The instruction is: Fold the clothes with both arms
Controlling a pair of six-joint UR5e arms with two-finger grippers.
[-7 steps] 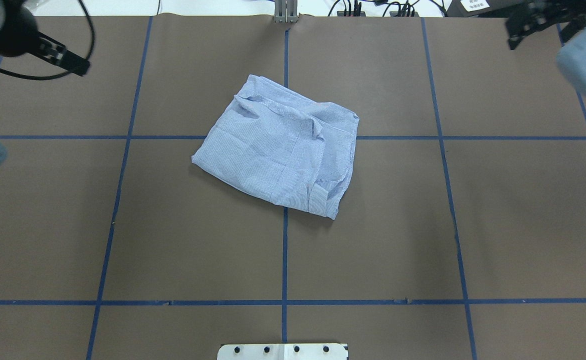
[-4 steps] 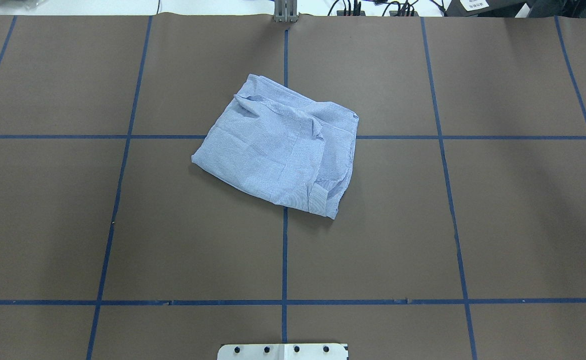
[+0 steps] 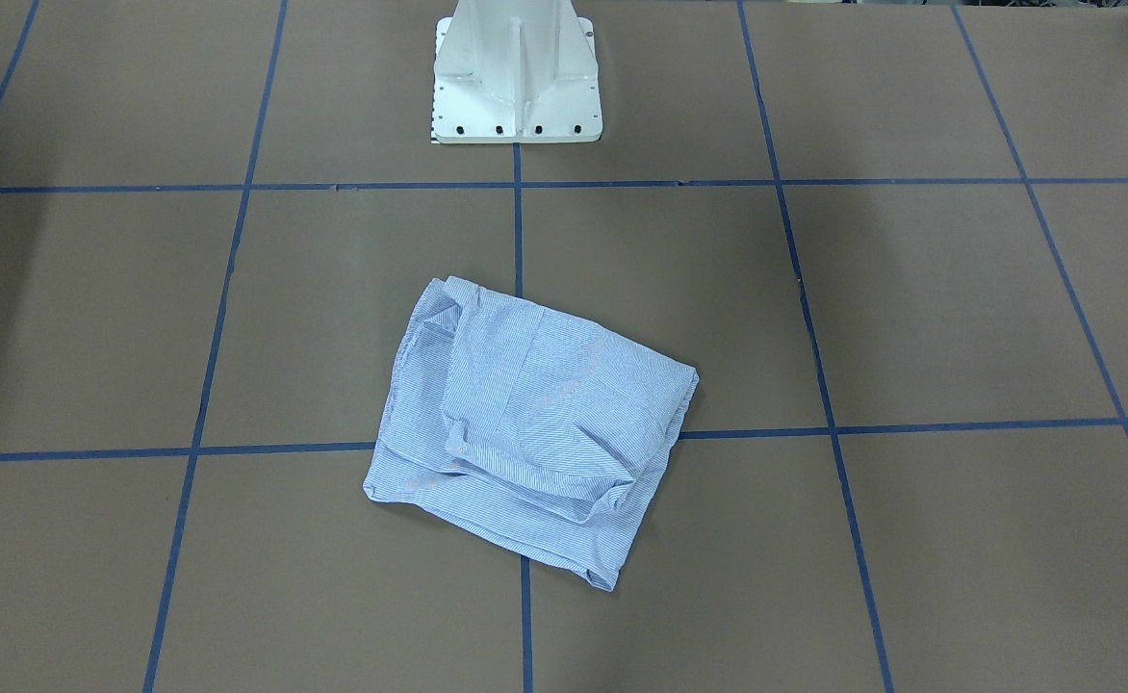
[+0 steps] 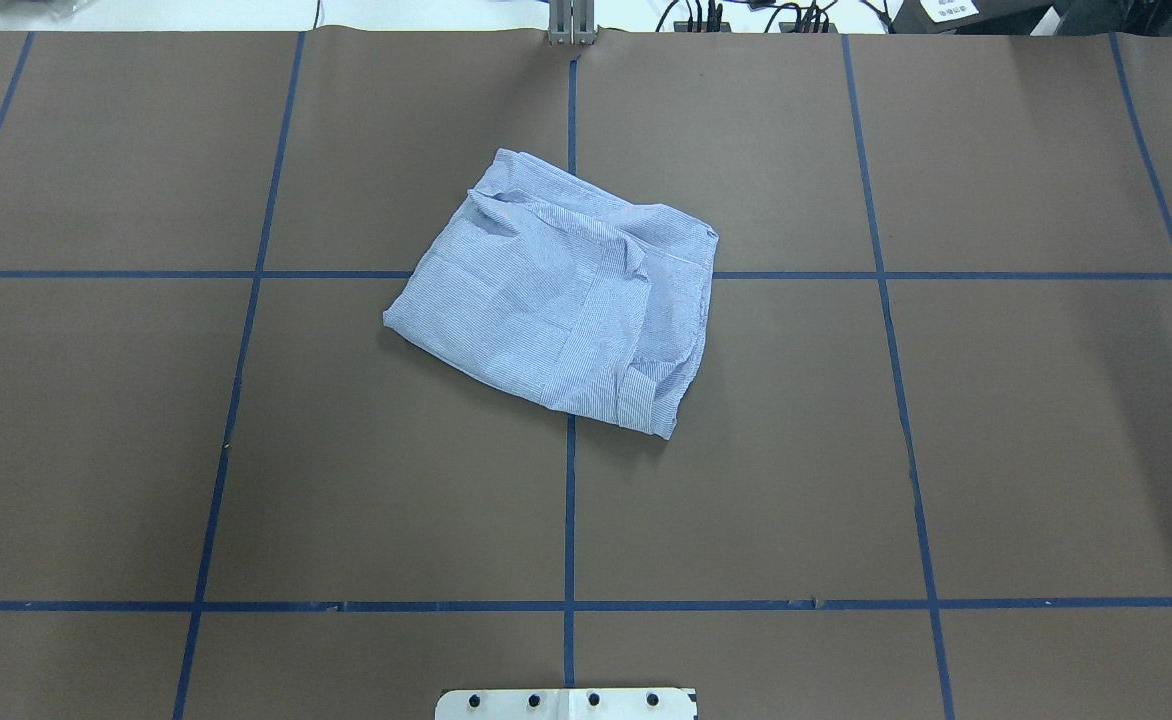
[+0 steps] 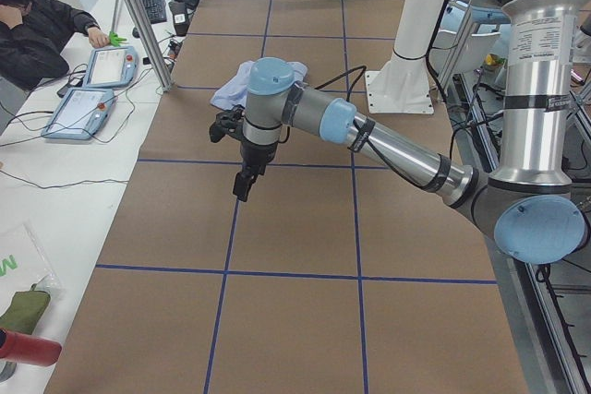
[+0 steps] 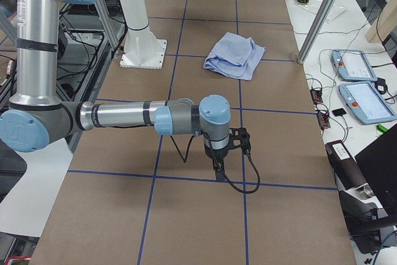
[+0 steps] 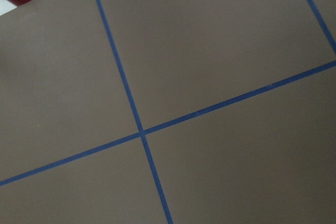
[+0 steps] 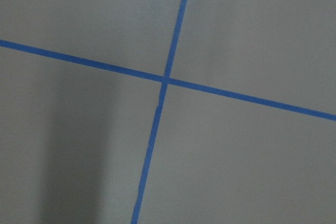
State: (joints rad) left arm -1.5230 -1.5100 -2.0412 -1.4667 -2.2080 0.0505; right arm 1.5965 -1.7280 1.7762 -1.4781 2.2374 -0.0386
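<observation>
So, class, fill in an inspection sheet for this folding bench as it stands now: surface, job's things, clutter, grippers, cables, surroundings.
Surface: table covered in brown paper with a blue tape grid.
Job's things: striped shirt lies folded but rumpled near the middle; nothing holds it.
Clutter: red cylinder on the side bench.
Grippers: left gripper and right gripper point down over bare paper, far from the shirt; open or shut cannot be told.
Cables: black cable loops from the right wrist.
Surroundings: white pedestal, teach pendants, a seated person.
</observation>
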